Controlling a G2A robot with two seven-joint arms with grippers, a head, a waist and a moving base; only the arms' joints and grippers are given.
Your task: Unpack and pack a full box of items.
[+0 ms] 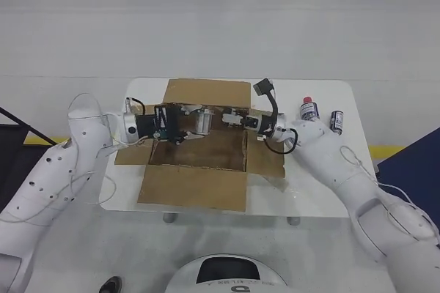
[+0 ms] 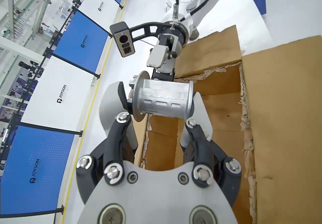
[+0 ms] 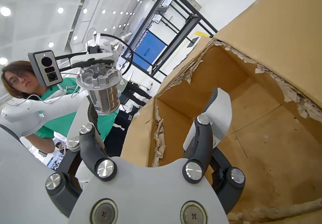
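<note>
- The table [image 1: 286,91] carries the open cardboard box [image 1: 198,150] at its middle, flaps splayed to all four sides.
- Your left gripper [image 2: 161,106] hangs over the far part of the box opening, clenched on the metal cylinder [image 2: 163,99]. One finger presses on each flanged end. The cylinder lies crosswise, lifted clear of the box floor.
- Your right gripper [image 3: 153,106] faces it from the right, just beside the cylinder. Its fingers are spread with nothing between them.
- A red-capped can [image 1: 306,110] and a dark can [image 1: 336,121] stand at the table's far right, well apart from the box.
- Judgement: unpacking is in hand, and the pose reads as a hand-over from left to right.
- Next move, as judged: bring the spread right fingers around the cylinder's barrel and secure that hold before you release the left.
</note>
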